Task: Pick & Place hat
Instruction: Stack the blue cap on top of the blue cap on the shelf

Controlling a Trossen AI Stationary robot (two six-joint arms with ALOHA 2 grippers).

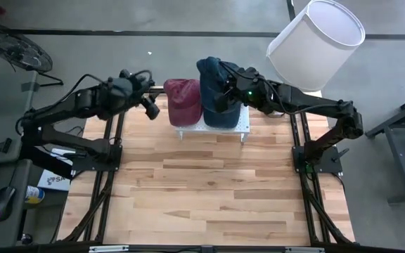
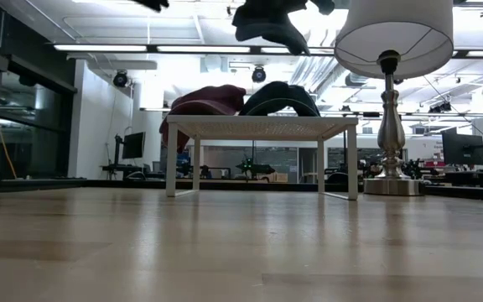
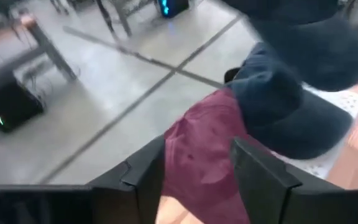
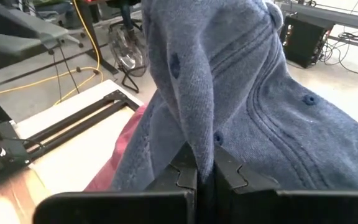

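Right pincer (image 1: 225,90) clamped tight on folded fabric of 1 navy cap (image 4: 229,81), lifted over the small white stand (image 1: 239,125) at the far middle of the worktop (image 1: 209,190). Second navy cap (image 2: 278,98) and maroon cap (image 1: 182,100) resting side by side on that stand, maroon at left, touching. Left pincer (image 1: 151,107) just left of the maroon cap, fingers (image 3: 151,177) parted, holding nothing. White-shaded lamp (image 1: 317,36) at far right, beside the stand.
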